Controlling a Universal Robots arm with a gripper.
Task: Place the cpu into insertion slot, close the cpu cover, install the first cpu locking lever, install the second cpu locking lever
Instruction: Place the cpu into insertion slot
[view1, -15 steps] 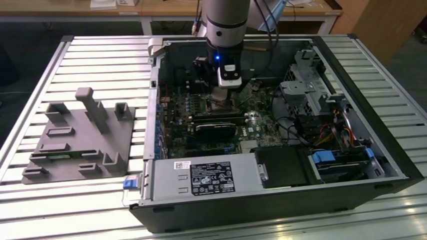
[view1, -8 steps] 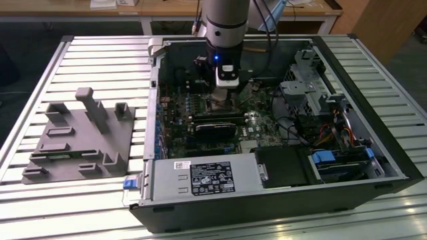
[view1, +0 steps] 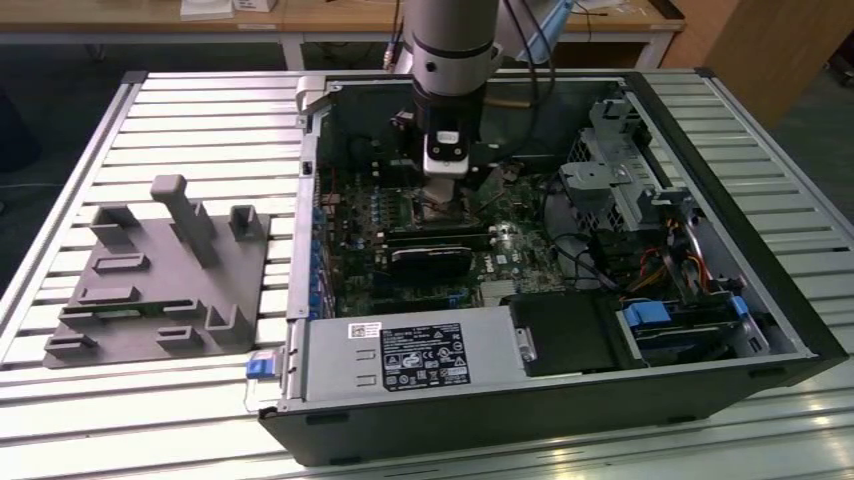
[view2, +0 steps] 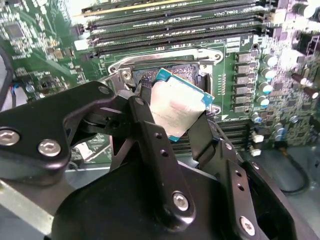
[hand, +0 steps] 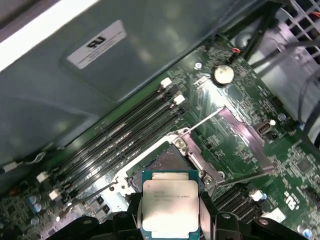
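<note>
the claw (view2: 172, 120) is clamped on the cpu (hand: 170, 204) by two opposite edges, holding it tilted just above the bare socket (hand: 165, 160). the cpu cover (hand: 245, 136) lies flipped open beside it. memory slots (hand: 125, 135) run beyond.

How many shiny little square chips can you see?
1. The small flat grey metallic square cpu is pinched in the black gripper, close by the open socket on the green board. Others could be hidden under parts.
</note>
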